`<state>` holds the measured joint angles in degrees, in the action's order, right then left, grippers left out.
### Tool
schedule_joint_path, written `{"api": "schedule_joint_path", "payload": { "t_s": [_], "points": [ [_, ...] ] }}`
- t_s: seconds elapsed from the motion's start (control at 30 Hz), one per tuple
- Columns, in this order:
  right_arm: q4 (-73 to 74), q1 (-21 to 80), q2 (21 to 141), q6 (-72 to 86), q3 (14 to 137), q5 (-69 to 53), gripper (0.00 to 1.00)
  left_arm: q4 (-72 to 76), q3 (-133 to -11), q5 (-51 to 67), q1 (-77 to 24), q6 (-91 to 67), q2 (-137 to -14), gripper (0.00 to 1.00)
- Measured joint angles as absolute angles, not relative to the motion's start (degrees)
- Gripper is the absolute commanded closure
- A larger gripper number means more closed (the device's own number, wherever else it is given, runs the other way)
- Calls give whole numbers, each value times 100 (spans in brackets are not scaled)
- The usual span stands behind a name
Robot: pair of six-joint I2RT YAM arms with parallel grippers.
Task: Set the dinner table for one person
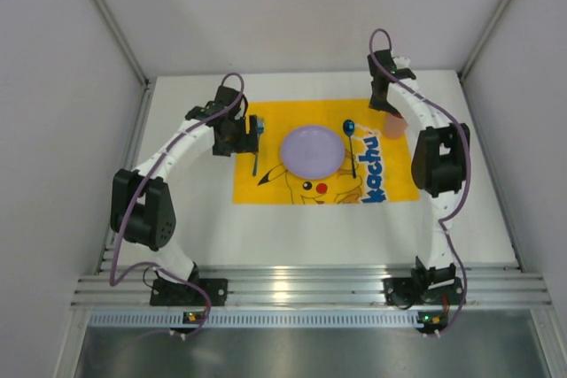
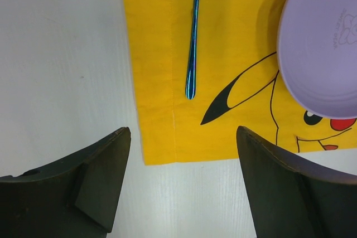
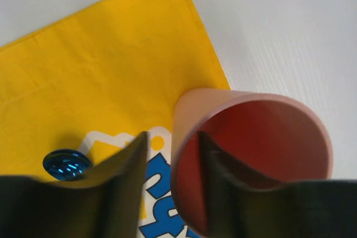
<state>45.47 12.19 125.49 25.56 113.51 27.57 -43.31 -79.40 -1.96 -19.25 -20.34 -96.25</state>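
The white dinner table carries a yellow Pikachu mat. A lilac plate sits at its middle, with a blue spoon to its right and a slim blue utensil to its left. A pink cup stands upright at the mat's far right corner. My right gripper straddles the cup's left wall, one finger inside and one outside, with a gap showing beside the wall. My left gripper hangs open over the mat's left corner, nothing between its fingers. The utensil's handle lies just ahead of it.
The spoon's bowl lies on the mat just left of my right fingers. The plate's rim fills the right of the left wrist view. Grey walls enclose the table on three sides, and an aluminium rail runs along the near edge.
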Motion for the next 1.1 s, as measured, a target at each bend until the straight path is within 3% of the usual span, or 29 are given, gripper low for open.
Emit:
{"api": "schedule_joint_path", "payload": {
  "t_s": [0.1, 0.63, 0.77, 0.8, 0.9, 1.1],
  "points": [
    [4547, 1210, 12510, 2626, 11135, 2720, 33, -4331, -7940, -185, -1925, -2021, -9625, 18],
    [4644, 1170, 11806, 2591, 11642, 2550, 18, -4329, -8112, -89, -1925, -1946, -9712, 18],
    [4598, 1175, 11139, 2447, 11531, 2224, 5, -4331, -8267, -91, -1925, -1935, -9791, 18],
    [4536, 1190, 10833, 2386, 11319, 2069, 0, -4331, -8285, -89, -1925, -1938, -9797, 18],
    [4338, 1262, 9743, 2150, 10377, 1592, 0, -4333, -8291, -86, -1925, -1966, -9797, 16],
    [4233, 1581, 7369, 2014, 7839, 526, 0, -4158, -8025, -91, -1925, -2106, -9629, 2]
  ]
}}
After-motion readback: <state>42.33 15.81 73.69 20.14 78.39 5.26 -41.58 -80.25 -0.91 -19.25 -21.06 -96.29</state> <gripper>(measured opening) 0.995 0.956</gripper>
